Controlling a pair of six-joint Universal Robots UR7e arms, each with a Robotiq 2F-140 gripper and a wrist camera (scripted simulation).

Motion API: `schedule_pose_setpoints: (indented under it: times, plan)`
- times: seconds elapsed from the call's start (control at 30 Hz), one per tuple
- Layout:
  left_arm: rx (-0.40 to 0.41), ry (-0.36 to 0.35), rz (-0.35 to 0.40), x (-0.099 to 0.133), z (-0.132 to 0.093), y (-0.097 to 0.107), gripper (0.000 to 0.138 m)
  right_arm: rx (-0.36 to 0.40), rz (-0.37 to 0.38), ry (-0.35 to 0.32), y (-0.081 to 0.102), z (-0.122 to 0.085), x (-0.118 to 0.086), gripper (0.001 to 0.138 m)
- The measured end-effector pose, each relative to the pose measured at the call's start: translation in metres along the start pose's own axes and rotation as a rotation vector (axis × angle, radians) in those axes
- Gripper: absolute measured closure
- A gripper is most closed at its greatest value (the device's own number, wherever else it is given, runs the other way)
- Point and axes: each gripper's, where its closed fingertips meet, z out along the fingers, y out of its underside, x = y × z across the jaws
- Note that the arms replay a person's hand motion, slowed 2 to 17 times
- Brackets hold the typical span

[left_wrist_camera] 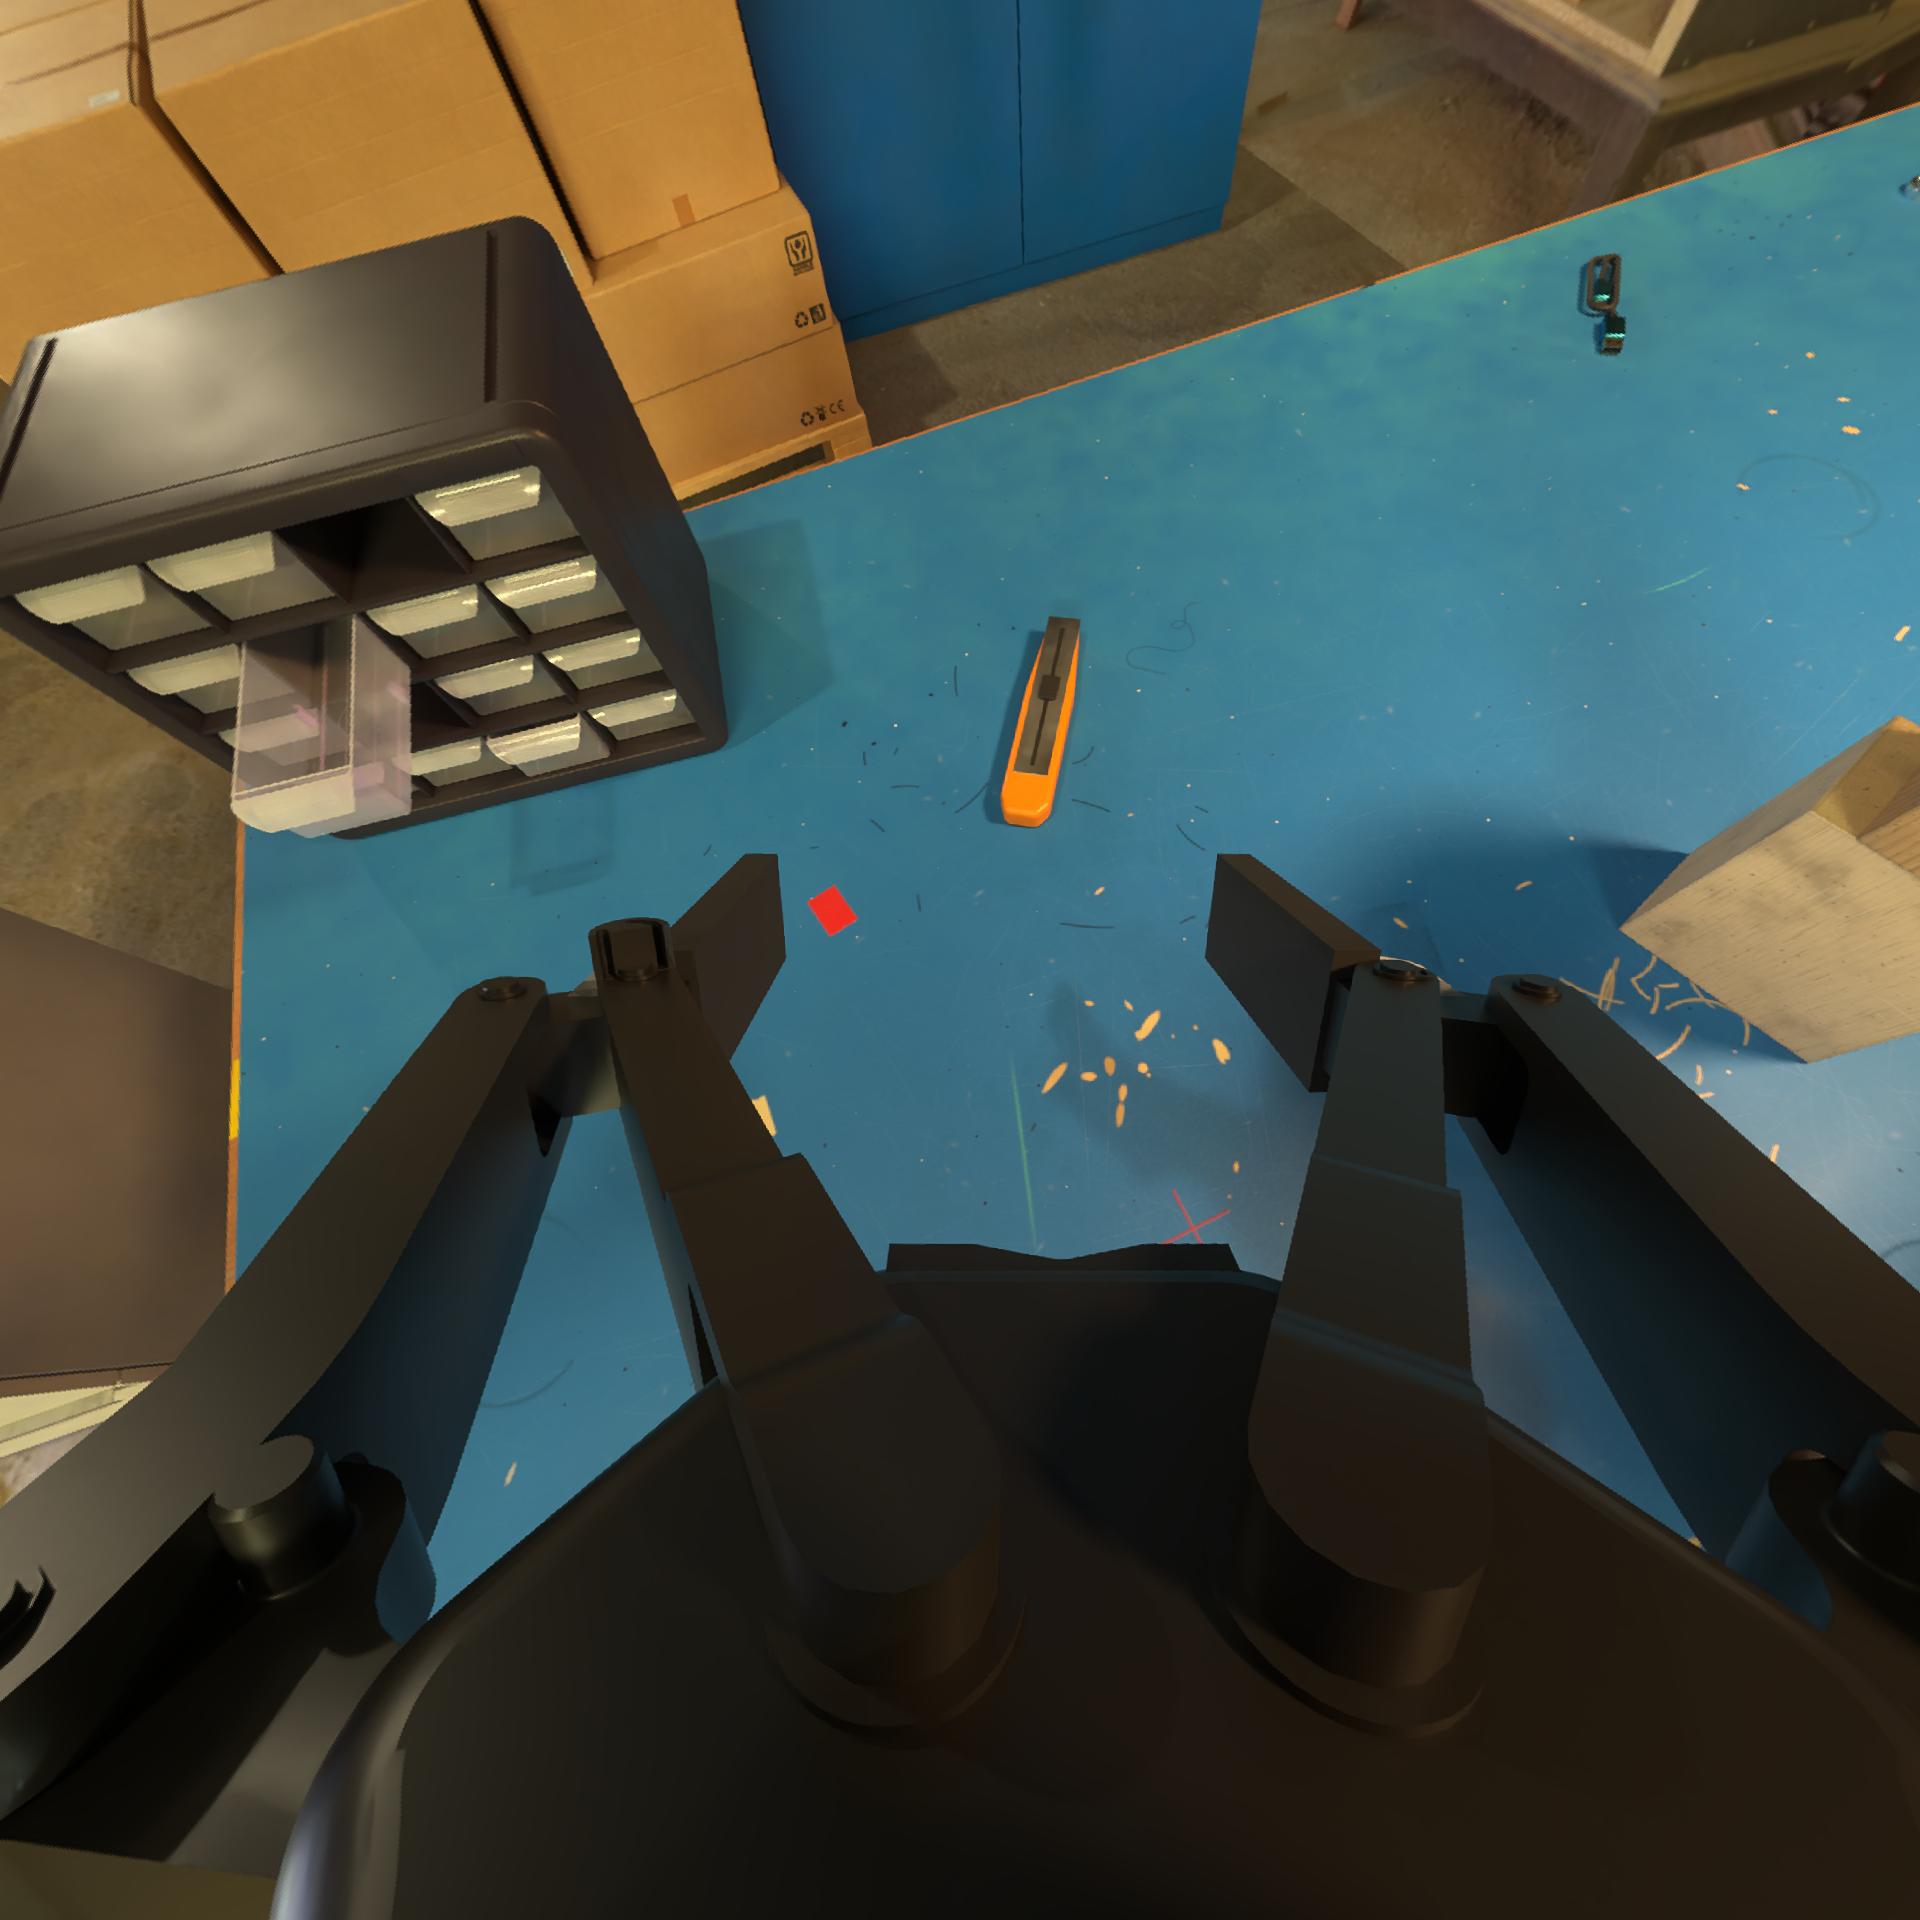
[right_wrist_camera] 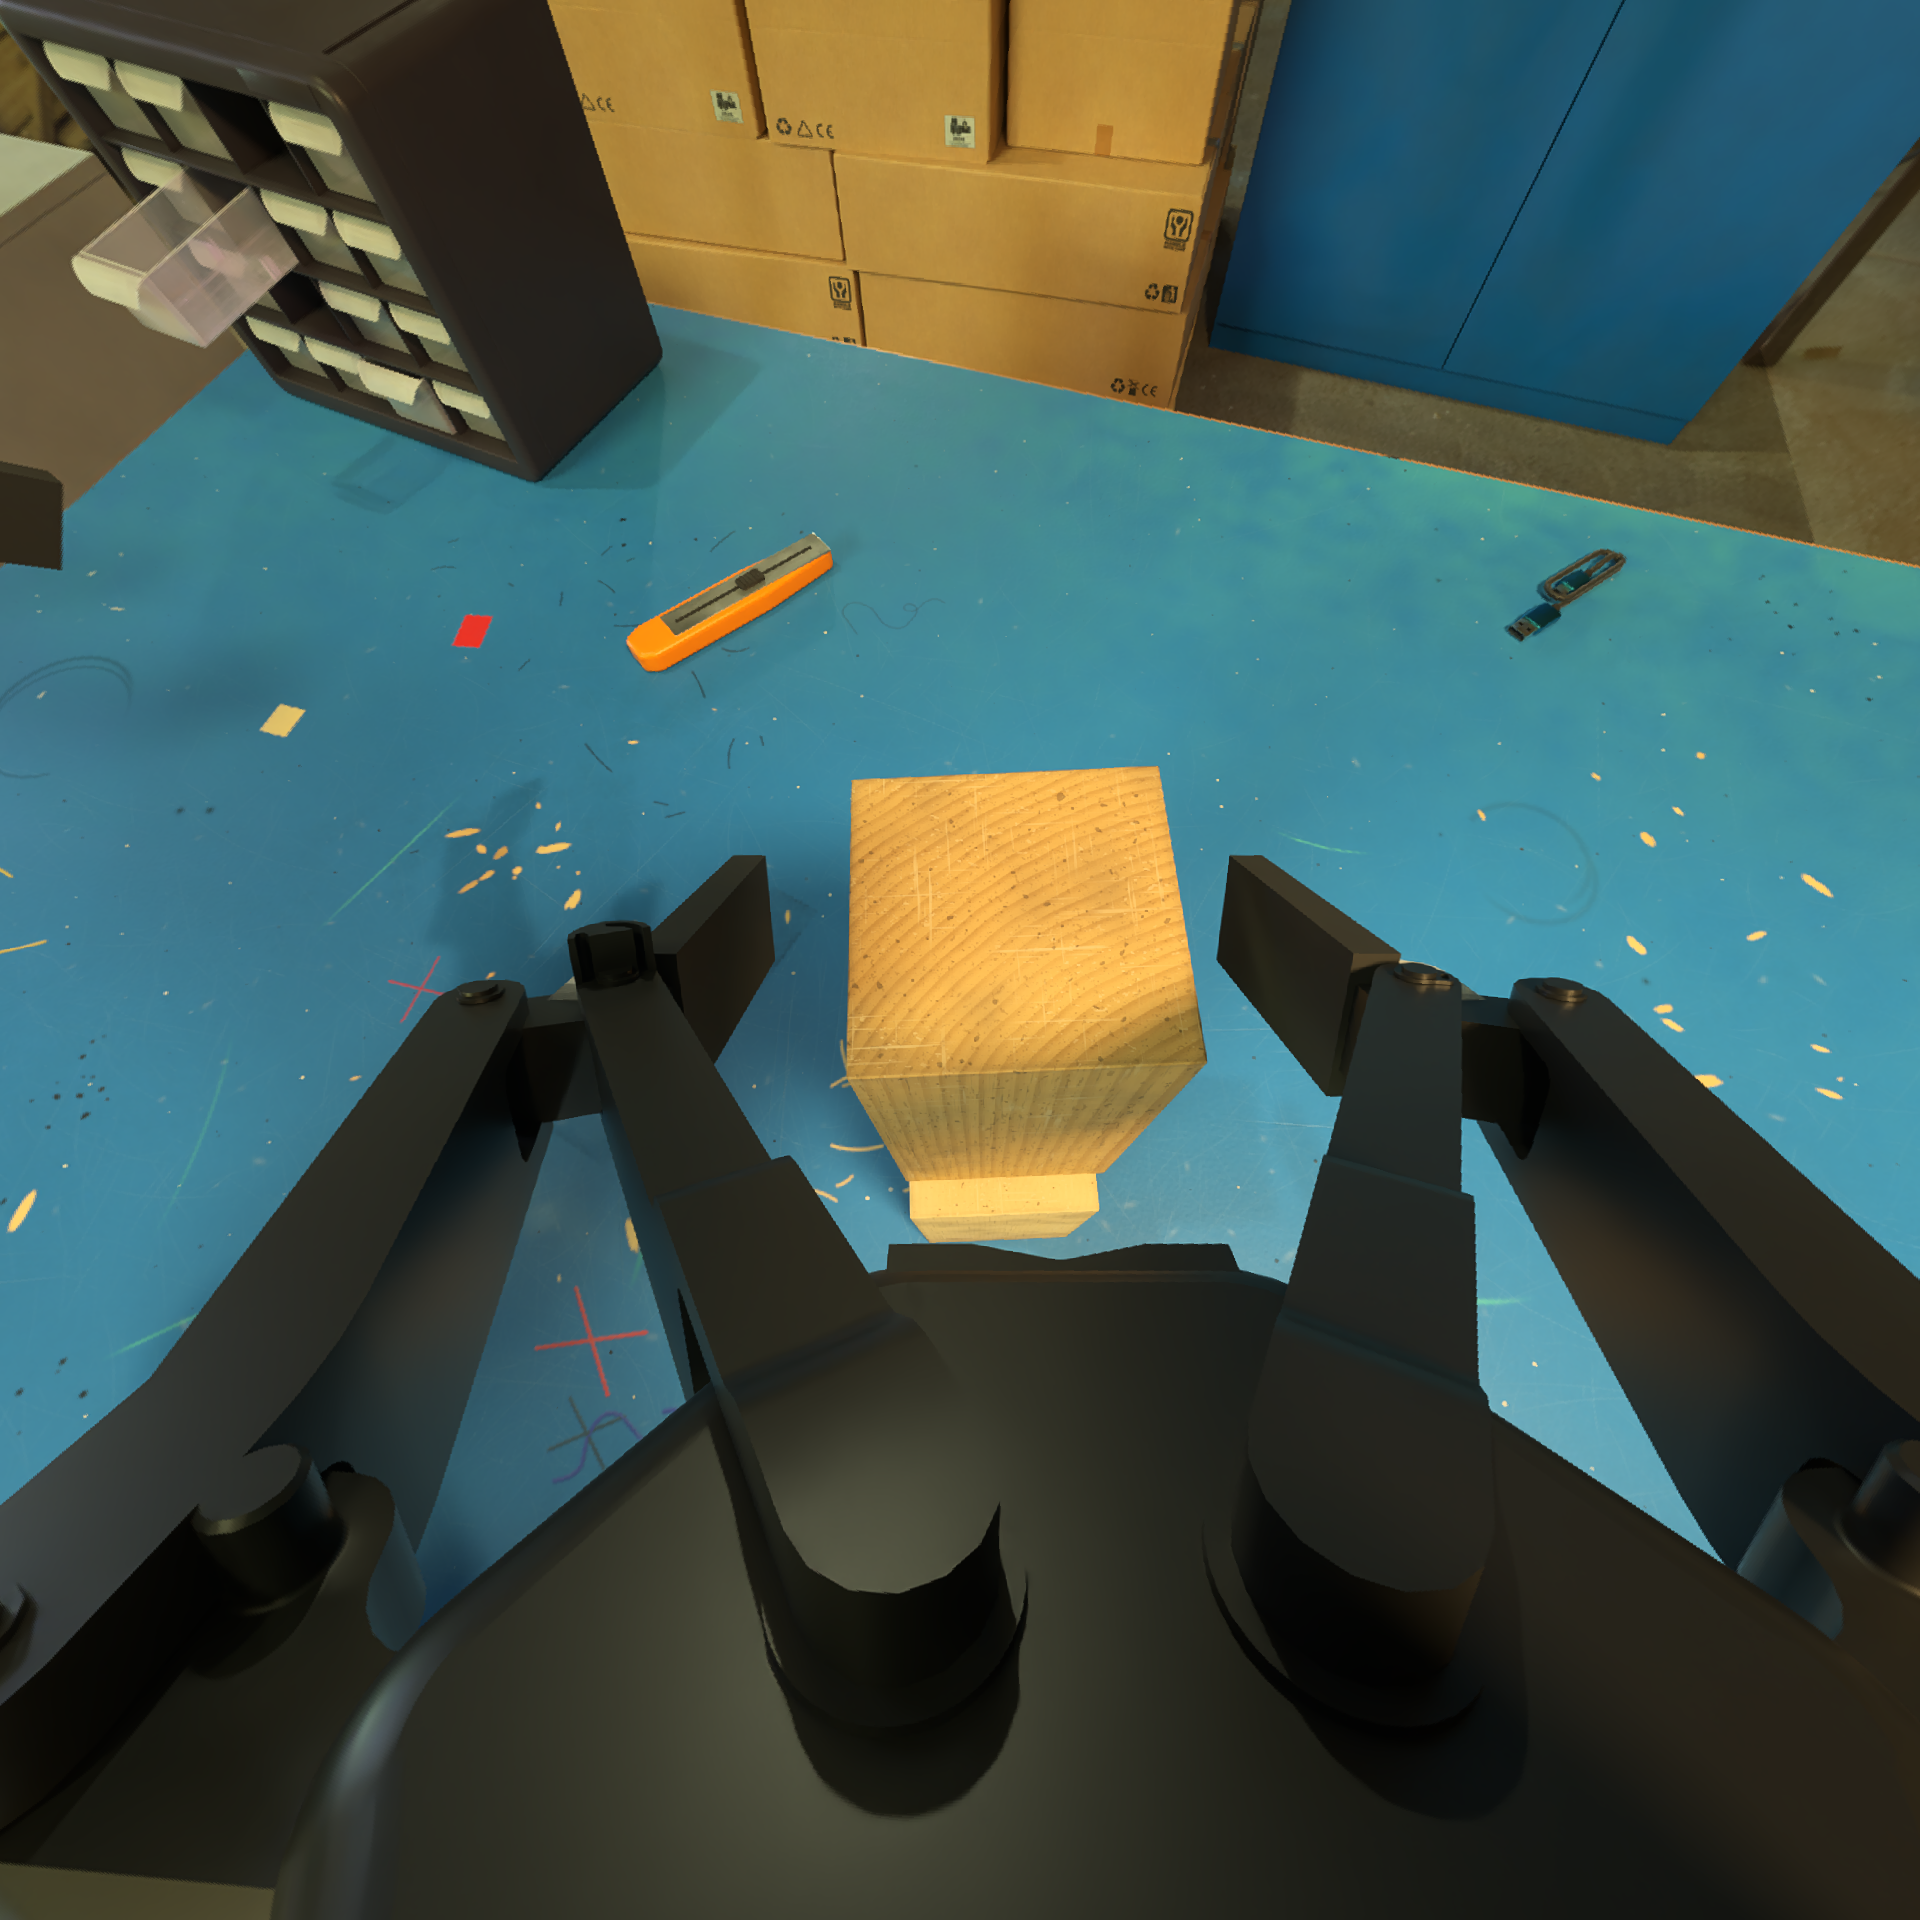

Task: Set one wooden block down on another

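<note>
— Where are your blocks?
— One block (right_wrist_camera: 1013, 925) sits on a lower block (right_wrist_camera: 1003, 1205), between your right gripper (right_wrist_camera: 997, 935) fingers, not touching. Its fingers are spread wide. The lower block mostly hides.
— And your left gripper (left_wrist_camera: 997, 935)?
— Spread wide too, over bare table (left_wrist_camera: 1351, 582). There the blocks are cut off at the edge.

From my end the table (right_wrist_camera: 1143, 582) is a scuffed blue with tan flecks and a small red patch (right_wrist_camera: 472, 631). The top wooden block (right_wrist_camera: 1013, 925) is pale yellow with curved grain rings (speckled too). The utility knife (right_wrist_camera: 729, 603) is bright orange with a grey slider. The drawer cabinet (left_wrist_camera: 343, 520) is near-black with whitish drawers, and both grippers are matte black.
</note>
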Motion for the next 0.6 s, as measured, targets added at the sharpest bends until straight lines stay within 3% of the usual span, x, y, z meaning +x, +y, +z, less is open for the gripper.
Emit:
schedule_pose_setpoints:
  times: [0.6]
  plan:
    - [0.001, 0.052, 0.047, 0.024, 0.013, -0.010, 0.025, -0.035, -0.050, -0.002, -0.001, 0.010, -0.011, 0.015]
